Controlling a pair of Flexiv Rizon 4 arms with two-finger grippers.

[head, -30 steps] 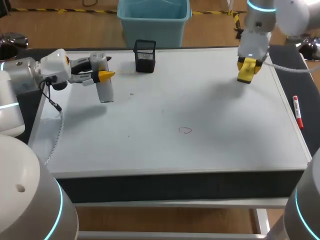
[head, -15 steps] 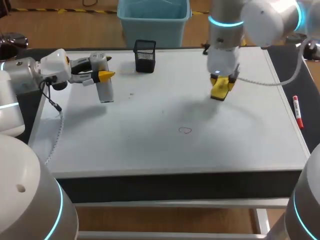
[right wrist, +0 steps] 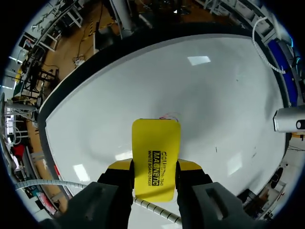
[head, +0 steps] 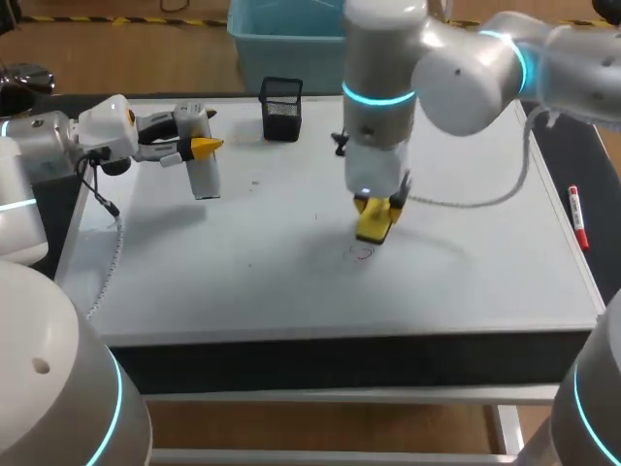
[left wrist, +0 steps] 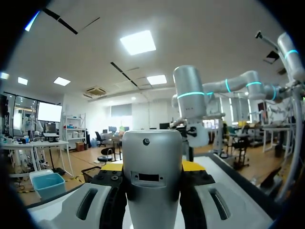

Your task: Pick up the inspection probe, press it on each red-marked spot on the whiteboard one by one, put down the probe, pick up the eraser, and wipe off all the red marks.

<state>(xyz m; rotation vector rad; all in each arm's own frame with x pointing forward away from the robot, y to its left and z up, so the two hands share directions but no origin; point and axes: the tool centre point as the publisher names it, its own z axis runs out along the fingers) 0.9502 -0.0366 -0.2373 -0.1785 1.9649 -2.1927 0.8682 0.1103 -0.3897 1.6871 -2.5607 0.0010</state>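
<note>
Since a second ago, when it hung over the far right corner, my right gripper [head: 378, 210] has swung in across the whiteboard [head: 466, 243]. Its fingers are clamped on the yellow eraser [head: 373, 226], which is now right over the red mark [head: 361, 253]; I cannot tell if it touches. The right wrist view shows the mark peeking out just beyond the eraser's far edge. My left gripper [head: 197, 146] has not moved, closed on the inspection probe [head: 202, 173] well off to the side, with a black mesh cup [head: 281, 109] beyond it. The left wrist view shows the probe filling the gap between its fingers, with my right arm ahead.
</note>
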